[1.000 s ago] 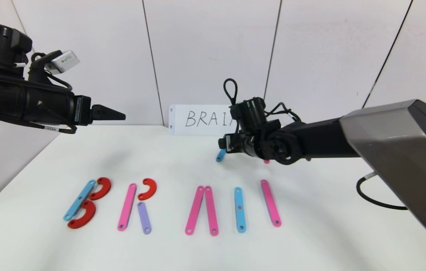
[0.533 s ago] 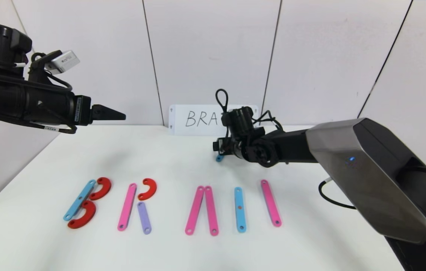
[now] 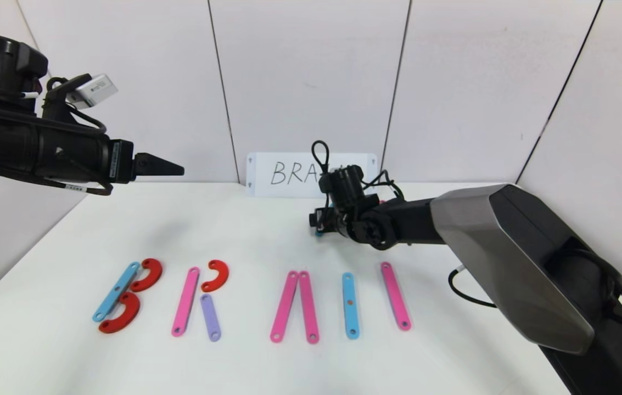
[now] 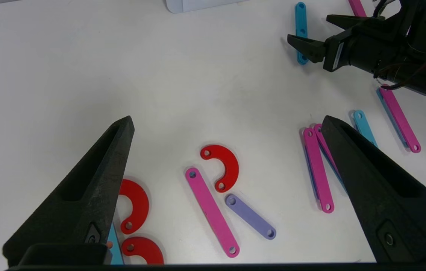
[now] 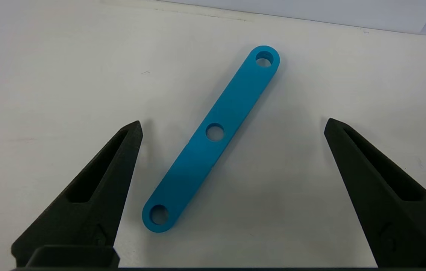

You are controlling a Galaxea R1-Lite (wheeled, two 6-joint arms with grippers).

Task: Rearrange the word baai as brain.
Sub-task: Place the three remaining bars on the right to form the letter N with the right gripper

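Word: big letters (image 3: 206,302) laid in a row across the lower half of the head view; reads B, R, then a two-bar A with no crossbar, then two single strokes.
B: blue bar (image 3: 116,291) with two red crescents (image 3: 146,274), lower left of frame.
R: pink bar (image 3: 185,301), one red crescent (image 3: 216,275), purple bar (image 3: 210,317) as the leg.
A: two pink bars (image 3: 295,306) meeting at the top, lower centre.
Strokes: blue bar (image 3: 349,305), then pink bar (image 3: 395,295), right of centre.
Progress, my reading: B, R and I look done; the N has one stroke only, two bars wanting.
Spare blue bar (image 5: 213,137): flat on the table, centre of the right wrist view, lying diagonally; likely the next piece.
Right gripper (image 5: 231,130): fingers spread wide, one either side of the spare blue bar, not touching it; centre of the head view, in front of the card.
Left gripper (image 4: 228,124): fingers spread, holding nothing, raised at upper left of the head view.
Table (image 3: 234,230): plain white, matt.
Card (image 3: 289,174): white, handwritten, partly hidden by the right arm, propped at the table's far edge.
Room: white panelled walls with dark seams.
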